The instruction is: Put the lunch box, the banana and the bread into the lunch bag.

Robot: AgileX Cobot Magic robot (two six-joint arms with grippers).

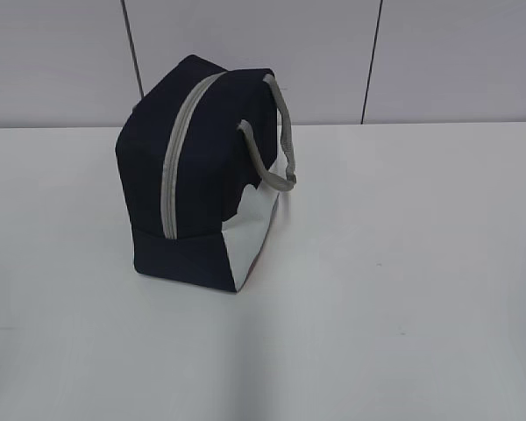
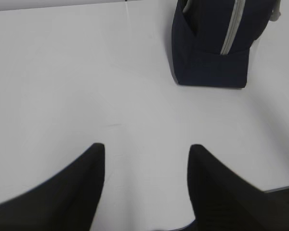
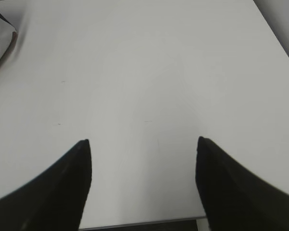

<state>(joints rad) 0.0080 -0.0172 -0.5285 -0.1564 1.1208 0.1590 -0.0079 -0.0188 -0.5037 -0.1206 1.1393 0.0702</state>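
Exterior view: boxy navy-blue fabric lunch bag (image 1: 202,175) stands on the white table (image 1: 403,263), left of centre and toward the far side. Its grey zipper (image 1: 177,158) runs over the top and down the near face, drawn closed along the visible length. White side panel (image 1: 256,232) faces right, grey strap handles (image 1: 280,140) hang over that side. Neither arm shows in this view. Pale wall panels (image 1: 245,53) with dark seams stand behind the table. Left wrist view: left gripper (image 2: 145,149) has its two black fingers (image 2: 72,187) spread wide apart with only bare tabletop between them, nothing held. The bag sits well beyond it at far right of this view, cut off by the top edge, zipper end pointing at the camera. Right wrist view: right gripper (image 3: 142,142) also spread wide, black fingers (image 3: 231,187) apart over bare table, nothing pinched. A small piece of the bag's white panel with a dark spot pokes in at the far left corner, well apart from the fingers. Lunch box, banana and bread: can't see them in any of the three views.
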